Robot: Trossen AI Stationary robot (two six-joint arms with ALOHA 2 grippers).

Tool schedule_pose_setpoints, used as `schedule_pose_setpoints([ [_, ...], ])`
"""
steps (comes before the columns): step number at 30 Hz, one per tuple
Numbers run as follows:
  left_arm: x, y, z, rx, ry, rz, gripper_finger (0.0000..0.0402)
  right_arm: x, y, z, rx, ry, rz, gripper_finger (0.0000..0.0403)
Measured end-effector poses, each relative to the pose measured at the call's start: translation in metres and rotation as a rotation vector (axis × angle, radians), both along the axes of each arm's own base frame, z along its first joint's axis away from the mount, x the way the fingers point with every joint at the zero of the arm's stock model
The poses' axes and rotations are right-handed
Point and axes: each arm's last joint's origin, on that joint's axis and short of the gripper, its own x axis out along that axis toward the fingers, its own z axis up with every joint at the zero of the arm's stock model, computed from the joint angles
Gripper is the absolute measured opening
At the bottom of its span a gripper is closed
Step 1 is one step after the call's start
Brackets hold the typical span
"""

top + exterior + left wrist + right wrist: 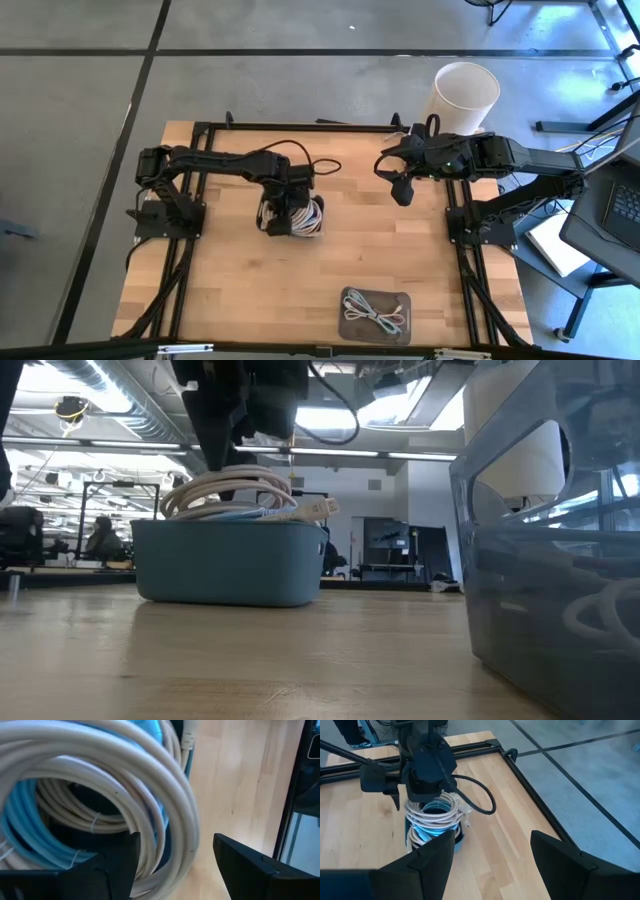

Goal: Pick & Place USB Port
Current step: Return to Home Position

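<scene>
1. Wooden table [240, 290]: carries both arms, a blue bin [230, 565] near its middle and a grey tray [350, 298] by the front edge.
2. Left gripper [175, 840]: hangs directly over the blue bin. Its fingers are spread wide with nothing clamped, and one finger is just beside the topmost coil.
3. Right gripper [402, 190]: hovers above bare table, well apart from the blue bin. Its fingers are also wide apart and empty.
4. Blue bin: filled above its rim with coiled cables.
5. Cream cables [125, 765]: several stacked loops lying around a light-blue cable [30, 835]. One plug end [320, 508] overhangs the rim.
6. Grey tray: holds one small pale cable bundle [377, 318].
7. Handling (judgement): the coils look light, springy and smooth-jacketed, and thin ties [94, 822] bind the loops.
   - Grip across the bundled strands at a tie, not at a plug.
   - A loose loop could snag a rising finger.
</scene>
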Motion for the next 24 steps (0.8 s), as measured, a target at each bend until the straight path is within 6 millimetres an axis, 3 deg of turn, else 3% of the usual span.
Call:
schedule_pose_setpoints([
  [13,-0.005,0.013,0.008,-0.015,0.037,0.035,0.0245,-0.001,0.000,-0.001,-0.005,0.015,0.003,0.0265],
  [24,-0.004,0.031,0.060,0.005,-0.030,0.073,0.0245,-0.001,0.000,-0.001,-0.007,0.016,0.003,0.0265],
])
